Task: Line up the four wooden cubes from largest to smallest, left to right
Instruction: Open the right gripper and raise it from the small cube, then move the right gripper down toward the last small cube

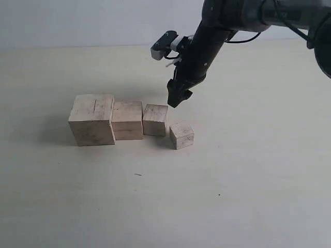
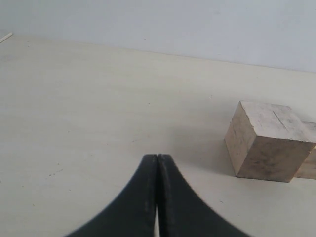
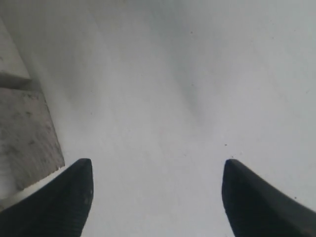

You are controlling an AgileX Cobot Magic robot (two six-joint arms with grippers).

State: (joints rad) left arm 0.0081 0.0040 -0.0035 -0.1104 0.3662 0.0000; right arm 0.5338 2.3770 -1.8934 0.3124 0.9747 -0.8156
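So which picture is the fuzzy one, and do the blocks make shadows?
Right wrist view: fuzzy, the wooden cube at its edge is smeared and grey. Exterior view: sharper, with a soft shadow left of the largest cube. Left wrist view: clear, faint shadow beside that cube.

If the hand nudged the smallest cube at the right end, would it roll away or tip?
Probably neither: the smallest cube sits flat on one face, so it should slide on the smooth table. It looks like rigid wood, likely light. It sits slightly skewed, so an off-centre push may turn it.
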